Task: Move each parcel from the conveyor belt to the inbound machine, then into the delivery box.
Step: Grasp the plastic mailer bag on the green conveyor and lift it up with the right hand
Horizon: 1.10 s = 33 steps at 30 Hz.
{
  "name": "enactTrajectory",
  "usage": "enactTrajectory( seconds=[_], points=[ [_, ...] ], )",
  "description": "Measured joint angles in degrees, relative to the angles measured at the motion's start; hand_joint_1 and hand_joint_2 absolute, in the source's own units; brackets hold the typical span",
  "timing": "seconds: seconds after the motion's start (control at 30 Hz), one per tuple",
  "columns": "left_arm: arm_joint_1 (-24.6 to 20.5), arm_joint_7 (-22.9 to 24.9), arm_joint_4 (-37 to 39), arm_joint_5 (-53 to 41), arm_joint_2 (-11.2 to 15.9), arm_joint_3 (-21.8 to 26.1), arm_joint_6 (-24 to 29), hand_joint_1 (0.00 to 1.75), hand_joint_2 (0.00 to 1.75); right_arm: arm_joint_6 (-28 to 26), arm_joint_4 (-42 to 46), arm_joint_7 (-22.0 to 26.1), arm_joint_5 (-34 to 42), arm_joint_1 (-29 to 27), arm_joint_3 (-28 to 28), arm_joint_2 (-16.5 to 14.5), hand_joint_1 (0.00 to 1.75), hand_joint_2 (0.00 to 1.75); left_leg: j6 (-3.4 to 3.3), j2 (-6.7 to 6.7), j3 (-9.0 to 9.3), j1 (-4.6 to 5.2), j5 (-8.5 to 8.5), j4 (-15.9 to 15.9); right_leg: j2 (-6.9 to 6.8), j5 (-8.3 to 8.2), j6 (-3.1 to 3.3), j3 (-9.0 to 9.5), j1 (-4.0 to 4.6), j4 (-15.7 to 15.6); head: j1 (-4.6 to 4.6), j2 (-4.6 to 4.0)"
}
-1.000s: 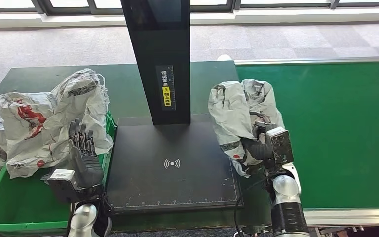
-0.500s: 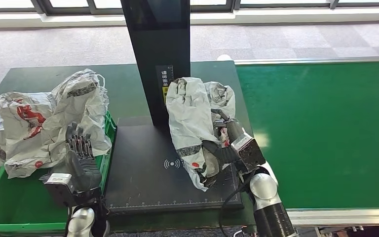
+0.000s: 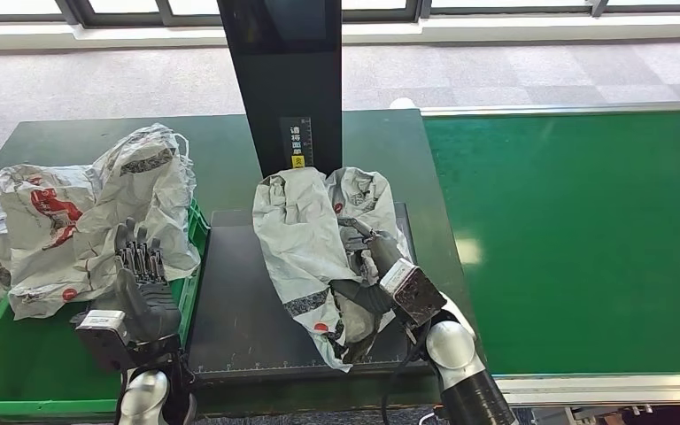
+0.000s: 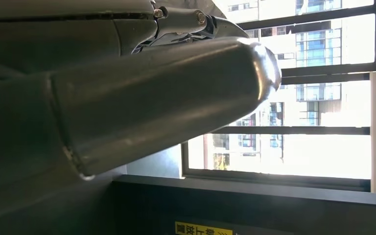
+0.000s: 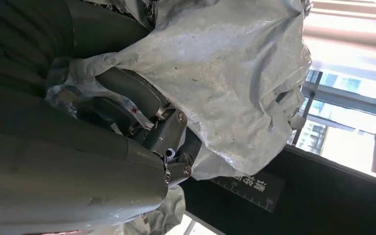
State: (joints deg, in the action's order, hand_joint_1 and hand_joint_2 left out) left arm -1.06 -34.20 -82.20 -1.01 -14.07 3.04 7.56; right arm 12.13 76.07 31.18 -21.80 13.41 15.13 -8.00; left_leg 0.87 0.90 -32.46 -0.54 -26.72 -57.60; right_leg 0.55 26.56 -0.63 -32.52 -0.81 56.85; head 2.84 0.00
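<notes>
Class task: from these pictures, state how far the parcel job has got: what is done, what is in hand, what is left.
Done: several parcels already lie in the green box. In hand: the right hand holds a grey parcel over the black scanner plate. Left: moving it into the box; the belt looks bare. The left hand is open.

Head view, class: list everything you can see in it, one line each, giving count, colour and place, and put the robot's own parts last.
Held parcel: one, grey-white crumpled bag with red marks, over the black platform.
Inbound machine: one, black flat platform with a tall black column, at the middle.
Other parcels: several, white bags with red print, piled at the left.
Delivery box: one, green crate, lower left, under the pile.
Conveyor belt: one, green, at the right.
Table: one, dark green, under the machine.
Left hand: one, dark grey, fingers up, holding nothing, over the crate.
Right hand: one, dark grey, gripping the held parcel.
</notes>
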Motion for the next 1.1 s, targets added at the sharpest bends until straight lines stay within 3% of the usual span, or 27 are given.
enactTrajectory(
  seconds=[0.2, 0.23, 0.33, 0.37, 0.47, 0.6, 0.7, 0.87, 1.1],
  points=[
    [-0.64, 0.02, 0.87, 0.41, 0.21, -0.01, -0.44, 0.00, 0.00, -1.82, -6.65, -4.16, -3.00, 1.61, 1.98, 1.08, 1.75, 1.75, 0.00, 0.00, 0.01, 0.00, 0.01, 0.00, 0.00, 0.00, 0.00, 0.00, 0.01, 0.00, 0.00, 0.00],
    [-0.91, 0.04, 1.15, 0.54, 0.27, -0.02, -0.44, 0.00, 0.00, -2.23, -8.64, -4.23, -3.25, 2.08, 2.22, 1.22, 1.38, 1.75, 0.01, 0.00, 0.01, 0.00, 0.01, 0.00, 0.00, -0.01, 0.00, 0.00, 0.01, 0.00, 0.00, 0.00],
    [-1.63, 0.19, 1.86, 1.09, 0.46, -0.02, -0.39, 0.00, 0.00, -2.57, -13.98, -3.94, -3.99, 3.40, 2.65, 1.50, 0.07, 1.75, 0.02, 0.00, 0.01, 0.00, 0.02, 0.00, -0.01, -0.02, 0.02, 0.00, 0.01, 0.00, 0.00, 0.00],
    [-1.81, 0.28, 2.04, 1.21, 0.51, -0.03, -0.35, 0.00, 0.00, -2.87, -15.46, -4.08, -4.70, 3.84, 2.86, 1.54, 0.00, 1.31, 0.03, 0.00, 0.01, 0.00, 0.03, 0.00, 0.00, -0.02, 0.02, 0.00, 0.01, 0.01, 0.00, 0.00],
    [-2.10, 0.77, 2.33, 1.33, 0.58, -0.05, 0.02, 0.00, 0.00, -8.06, -19.02, -7.43, -9.75, 5.21, 4.10, 1.60, 0.00, 0.00, 0.04, 0.00, 0.01, 0.00, 0.03, 0.00, 0.00, -0.02, 0.03, 0.00, 0.01, 0.01, 0.00, 0.00],
    [-1.53, 1.54, 1.59, 1.73, 0.60, -0.10, 0.51, 0.00, 0.00, -21.91, -21.09, -15.19, -20.47, 6.24, 5.20, 1.61, 0.00, 0.00, 0.04, 0.03, 0.00, 0.00, 0.03, 0.00, 0.00, -0.02, 0.03, -0.01, 0.01, 0.01, 0.00, 0.00],
    [-1.02, 1.80, 0.99, 1.74, 0.64, -0.16, 0.58, 0.00, 0.00, -27.01, -21.15, -16.03, -23.94, 5.29, 4.92, 1.67, 0.00, 0.00, 0.03, -0.01, 0.01, 0.00, 0.02, 0.00, 0.02, -0.01, 0.02, -0.04, 0.01, -0.01, 0.00, 0.00],
    [-1.79, 2.93, 0.98, 0.11, 0.63, -0.20, 0.11, 0.00, 0.00, -27.18, -17.03, -12.53, -25.93, 0.67, 3.00, 1.27, 0.00, 0.00, 0.03, 0.03, -0.04, 0.00, 0.01, 0.00, 0.00, -0.01, 0.02, -0.07, 0.01, -0.01, 0.00, 0.00],
    [-2.41, 3.36, 1.12, -0.17, 0.66, -0.17, 0.09, 0.00, 0.00, -25.75, -11.49, -9.52, -25.50, -1.62, 2.09, 0.86, 0.00, 0.00, 0.03, -0.01, -0.04, 0.00, 0.03, 0.00, 0.00, -0.02, 0.02, -0.06, 0.00, -0.01, 0.00, 0.00]
  ],
)
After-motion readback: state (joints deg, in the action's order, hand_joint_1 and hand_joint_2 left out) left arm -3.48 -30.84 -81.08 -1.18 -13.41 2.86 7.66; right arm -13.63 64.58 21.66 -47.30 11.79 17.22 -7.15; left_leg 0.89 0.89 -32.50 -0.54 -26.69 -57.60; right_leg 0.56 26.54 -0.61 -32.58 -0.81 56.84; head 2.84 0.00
